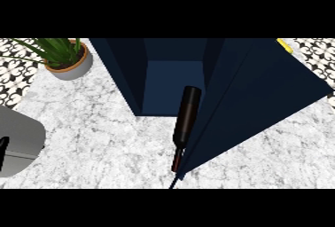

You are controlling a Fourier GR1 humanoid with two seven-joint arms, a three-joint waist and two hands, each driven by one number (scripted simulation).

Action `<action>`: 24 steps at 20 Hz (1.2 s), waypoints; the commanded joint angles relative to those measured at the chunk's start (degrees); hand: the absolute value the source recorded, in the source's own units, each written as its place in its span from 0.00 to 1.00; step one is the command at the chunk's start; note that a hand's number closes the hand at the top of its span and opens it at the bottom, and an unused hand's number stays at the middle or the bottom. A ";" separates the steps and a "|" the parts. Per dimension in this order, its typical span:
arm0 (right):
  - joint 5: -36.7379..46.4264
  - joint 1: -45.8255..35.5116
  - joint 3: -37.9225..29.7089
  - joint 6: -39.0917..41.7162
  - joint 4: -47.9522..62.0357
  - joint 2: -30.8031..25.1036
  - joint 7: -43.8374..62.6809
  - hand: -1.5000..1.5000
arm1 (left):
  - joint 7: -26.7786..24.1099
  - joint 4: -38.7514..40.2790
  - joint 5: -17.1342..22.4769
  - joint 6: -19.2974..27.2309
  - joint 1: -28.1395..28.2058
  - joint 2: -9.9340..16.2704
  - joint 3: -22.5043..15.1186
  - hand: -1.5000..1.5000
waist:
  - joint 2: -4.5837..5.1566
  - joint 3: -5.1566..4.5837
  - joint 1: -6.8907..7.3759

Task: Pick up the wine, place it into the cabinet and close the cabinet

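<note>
The wine bottle [185, 116] is dark with a reddish neck. It lies lengthwise, its base inside the open dark blue cabinet [171, 84] and its neck pointing out over the marble counter toward me. The cabinet door [262, 102] stands swung open to the right, and its near edge runs right beside the bottle's neck. No hand touches the bottle. A grey object with a black part stands on the counter at the left edge. Neither hand shows.
A potted green plant [67, 60] stands at the back left of the counter. A small yellow object shows behind the top of the open door. Patterned tiles cover the floor beyond the counter.
</note>
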 commanded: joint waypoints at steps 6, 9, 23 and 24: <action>4.68 -17.24 8.51 -11.84 4.67 4.01 3.60 1.00 | 4.72 -2.07 3.19 -2.01 -1.49 0.35 2.45 0.00 | 0.18 0.00 0.53; -0.38 -23.89 3.52 -12.81 7.35 3.93 5.62 1.00 | 6.45 -2.60 3.92 -0.48 -3.67 -0.07 2.95 0.00 | 0.53 -0.02 1.03; -17.83 -53.37 -11.22 -21.61 35.24 4.28 -4.46 1.00 | 7.02 1.34 1.72 -0.98 -6.71 -4.12 1.88 0.00 | 0.91 0.06 2.03; -18.45 -55.79 -11.66 -23.20 36.65 4.30 -4.39 1.00 | 9.29 0.88 3.53 -0.55 -8.05 -3.00 3.99 0.00 | 0.80 0.08 1.73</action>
